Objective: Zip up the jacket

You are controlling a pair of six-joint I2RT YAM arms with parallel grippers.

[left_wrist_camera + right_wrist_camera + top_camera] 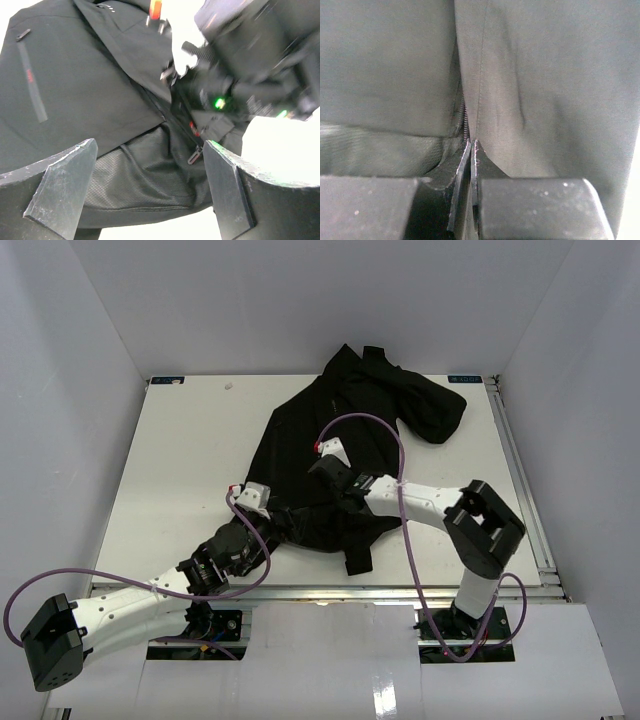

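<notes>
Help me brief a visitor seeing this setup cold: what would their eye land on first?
The black jacket dominates, sprawled over the white table from its middle toward the far right corner. Next come the right hand, pinched shut right at the zipper seam, and the left hand, gaping wide open by the near hem, where mesh lining shows.

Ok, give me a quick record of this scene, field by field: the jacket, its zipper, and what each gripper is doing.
jacket: black, rumpled, lying on the white table
zipper: lower front open, mesh lining showing
left gripper: open, jaws wide, facing the hem, holding nothing
right gripper: shut, fingertips at the zipper seam; what it pinches cannot be told
task status: not yet zipped
</notes>
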